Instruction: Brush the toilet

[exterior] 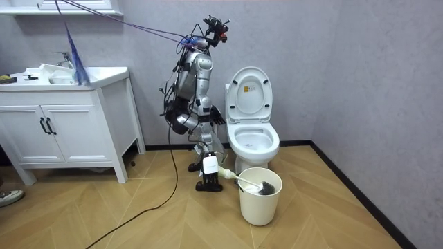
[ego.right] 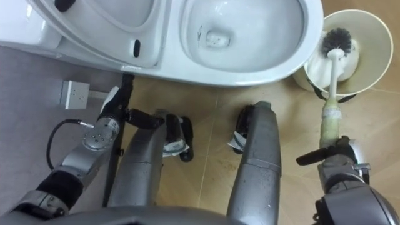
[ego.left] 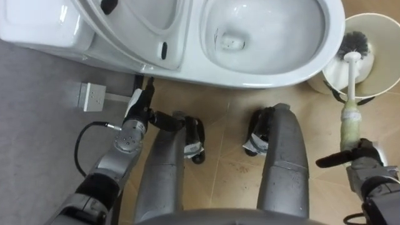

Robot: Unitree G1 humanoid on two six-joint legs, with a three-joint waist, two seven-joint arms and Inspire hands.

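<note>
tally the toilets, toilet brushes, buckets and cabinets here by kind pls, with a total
toilet: 1
toilet brush, held in the right hand: 1
bucket: 1
vanity cabinet: 1
total: 4

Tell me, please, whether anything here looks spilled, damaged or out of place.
Nothing stands out. The right hand grips the toilet brush, whose head rests inside the white bucket beside the open toilet. Nothing looks spilled or broken.
</note>
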